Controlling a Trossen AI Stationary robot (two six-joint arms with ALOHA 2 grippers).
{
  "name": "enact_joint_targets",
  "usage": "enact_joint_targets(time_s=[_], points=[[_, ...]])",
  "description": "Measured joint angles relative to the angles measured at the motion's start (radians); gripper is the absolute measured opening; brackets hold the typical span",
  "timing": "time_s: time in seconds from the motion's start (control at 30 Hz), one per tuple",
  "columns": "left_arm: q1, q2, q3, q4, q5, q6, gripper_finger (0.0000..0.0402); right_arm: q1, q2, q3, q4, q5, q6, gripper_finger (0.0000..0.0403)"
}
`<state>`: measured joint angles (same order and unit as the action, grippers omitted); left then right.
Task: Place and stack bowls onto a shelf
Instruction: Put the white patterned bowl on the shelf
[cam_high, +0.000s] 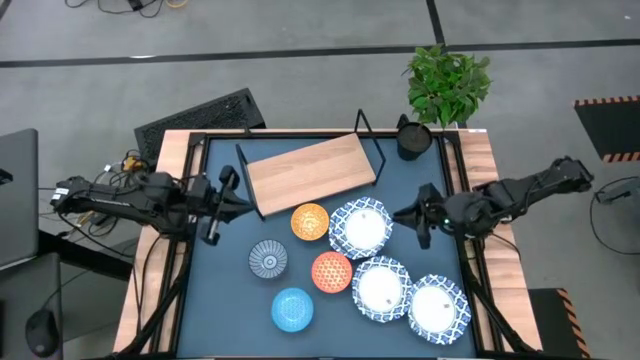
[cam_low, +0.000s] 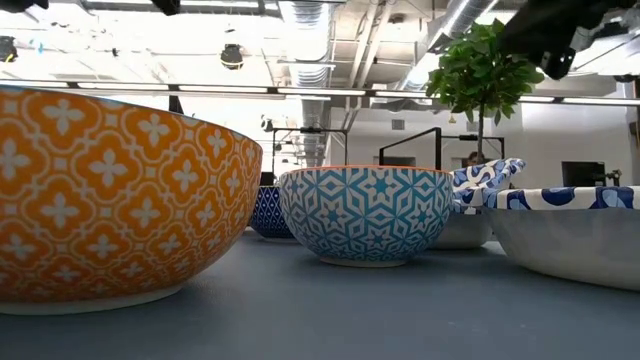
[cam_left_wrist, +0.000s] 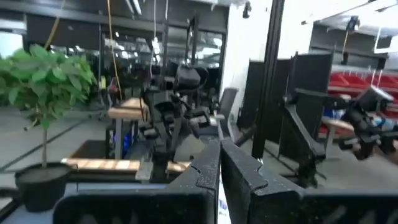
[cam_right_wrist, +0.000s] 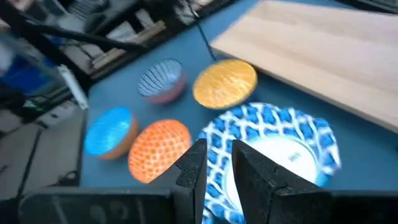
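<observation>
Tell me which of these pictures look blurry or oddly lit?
Right wrist view: smeared, the large white bowl with the blue-patterned rim especially. Left wrist view: soft throughout. Low view: the near orange patterned bowl looms huge; bright ceiling lights behind. High view: sharp, evenly lit.

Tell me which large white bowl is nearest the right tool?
The white bowl beside the yellow-orange bowl; the right tool hovers by its rim, the other two lie farther away.

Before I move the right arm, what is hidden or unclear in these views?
- Low view: shelf's lower part blocked by the near orange bowl and patterned bowl.
- Right wrist view: white bowl, near rim hidden behind right claw; picture blurred.
- Left wrist view: no bowls visible; shut left claw faces the room.
</observation>
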<state>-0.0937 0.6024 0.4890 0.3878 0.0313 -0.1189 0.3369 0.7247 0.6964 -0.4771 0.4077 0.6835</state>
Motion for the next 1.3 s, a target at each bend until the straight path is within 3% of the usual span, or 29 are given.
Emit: enact_joint_targets(time_s=[0.1,0.23,0.33,0.57,0.8,0.9,1.0,1.17,1.3], points=[[-0.001,0.000,0.000,-0.016,-0.068,0.036,0.0003,-0.019,0.000,0.000,-0.029,0.018,0.023,0.0102],[0.000,-0.003,0.000,-0.045,-0.329,0.061,0.0015,-0.082,-0.015,0.029,-0.086,-0.023,0.023,0.0102],[0.000,-0.021,-0.001,-0.142,-0.469,-0.035,0.0029,-0.140,-0.016,0.085,-0.195,-0.109,0.019,0.0104],[0.018,-0.020,-0.001,-0.238,-0.628,0.030,0.0059,-0.278,-0.014,0.117,-0.351,-0.121,0.036,0.0135],[0.025,-0.041,0.000,-0.447,-0.615,0.071,0.0077,-0.330,0.033,0.117,-0.512,-0.142,0.022,0.0203],[0.016,-0.039,-0.001,-0.496,-0.554,0.051,0.0082,-0.331,0.067,0.116,-0.556,-0.148,0.033,0.0228],[0.009,-0.039,-0.001,-0.399,-0.489,-0.057,0.0086,-0.324,0.087,0.116,-0.535,-0.153,0.095,0.0243],[-0.007,-0.055,0.000,-0.242,-0.356,-0.077,0.0093,-0.295,0.139,0.116,-0.482,-0.172,0.162,0.0249],[-0.038,-0.049,0.000,-0.243,-0.315,-0.089,0.0096,-0.244,0.226,0.116,-0.438,-0.074,0.220,0.0249]])
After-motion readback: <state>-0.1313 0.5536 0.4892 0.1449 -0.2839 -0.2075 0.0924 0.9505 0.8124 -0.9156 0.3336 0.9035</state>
